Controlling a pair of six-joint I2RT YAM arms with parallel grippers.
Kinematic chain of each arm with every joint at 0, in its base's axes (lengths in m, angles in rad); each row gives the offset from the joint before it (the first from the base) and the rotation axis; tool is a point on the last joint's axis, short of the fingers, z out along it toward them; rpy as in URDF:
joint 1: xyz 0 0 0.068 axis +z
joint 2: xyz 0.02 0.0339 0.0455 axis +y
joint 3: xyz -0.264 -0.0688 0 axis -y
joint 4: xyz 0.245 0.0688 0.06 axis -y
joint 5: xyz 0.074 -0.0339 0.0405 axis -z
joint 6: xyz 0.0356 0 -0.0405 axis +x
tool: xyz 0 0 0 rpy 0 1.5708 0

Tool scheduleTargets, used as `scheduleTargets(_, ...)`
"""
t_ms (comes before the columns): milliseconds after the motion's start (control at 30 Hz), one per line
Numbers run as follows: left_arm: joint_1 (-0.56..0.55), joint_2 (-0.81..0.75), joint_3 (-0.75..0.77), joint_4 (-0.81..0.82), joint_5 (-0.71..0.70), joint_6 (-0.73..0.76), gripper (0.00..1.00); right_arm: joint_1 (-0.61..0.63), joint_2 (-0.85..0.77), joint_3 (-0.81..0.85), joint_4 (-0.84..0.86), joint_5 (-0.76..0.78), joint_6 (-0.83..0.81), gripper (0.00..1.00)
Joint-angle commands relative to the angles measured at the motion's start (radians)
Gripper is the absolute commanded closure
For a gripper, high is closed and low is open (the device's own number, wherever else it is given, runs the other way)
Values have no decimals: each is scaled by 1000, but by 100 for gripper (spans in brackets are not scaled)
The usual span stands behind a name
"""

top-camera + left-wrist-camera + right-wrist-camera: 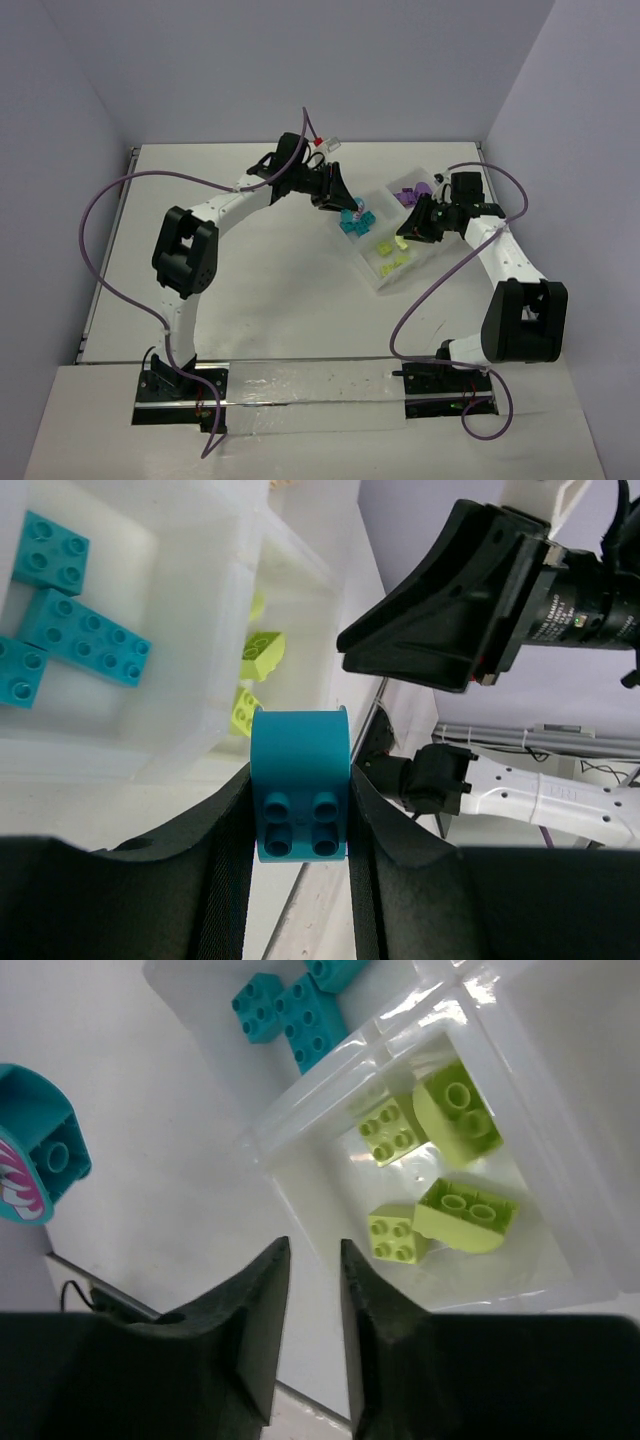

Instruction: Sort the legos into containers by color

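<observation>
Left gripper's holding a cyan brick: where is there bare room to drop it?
In the cyan compartment, the floor is bare between the cyan bricks and the divider toward the purple bricks; it is crowded around those cyan bricks. Bare table lies on the tray's near side.

Robotics lab cell. White table [270,290] boxed in by blank panels [300,60]. Purple cables [165,173] trail loose; camera lens [560,580] on rig.
</observation>
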Motion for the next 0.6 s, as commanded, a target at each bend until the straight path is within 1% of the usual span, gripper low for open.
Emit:
scheduleTargets(0, -4, 15, 71, -16, -43, 8, 100, 0, 11, 29, -31, 41, -10, 49)
scheduleTargets(100, -8, 43, 110, -35, -96, 8, 100, 0, 1, 46, -41, 70, -2, 35)
scheduleTargets(200, -9, 85, 149, -10, -130, -32, 100, 0, -26, 65, -47, 113, 14, 33)
scheduleTargets(267, -9, 132, 214, -24, -147, -50, 100, 0, -53, 81, -54, 157, 22, 32)
scheduleTargets(300, -12, 152, 248, -42, -157, -52, 94, 0, -68, 85, -55, 176, 27, 32)
scheduleTargets(333, -16, 174, 286, -64, -178, -51, 82, 0, -84, 89, -57, 199, 33, 32)
scheduleTargets(367, -17, 193, 320, -71, -196, -48, 79, 0, -97, 93, -57, 213, 38, 31)
scheduleTargets(400, -23, 226, 395, -116, -212, -37, 52, 0, -112, 97, -57, 228, 39, 31)
scheduleTargets(433, -25, 242, 430, -140, -221, -31, 36, -1, -127, 100, -58, 244, 40, 30)
scheduleTargets(500, -26, 259, 463, -154, -214, -26, 9, -2, -144, 107, -61, 266, 43, 29)
scheduleTargets(533, -26, 261, 465, -149, -213, -25, 7, -2, -152, 108, -61, 268, 44, 29)
scheduleTargets(567, -26, 247, 445, -135, -214, -23, 2, -3, -162, 111, -63, 283, 45, 28)
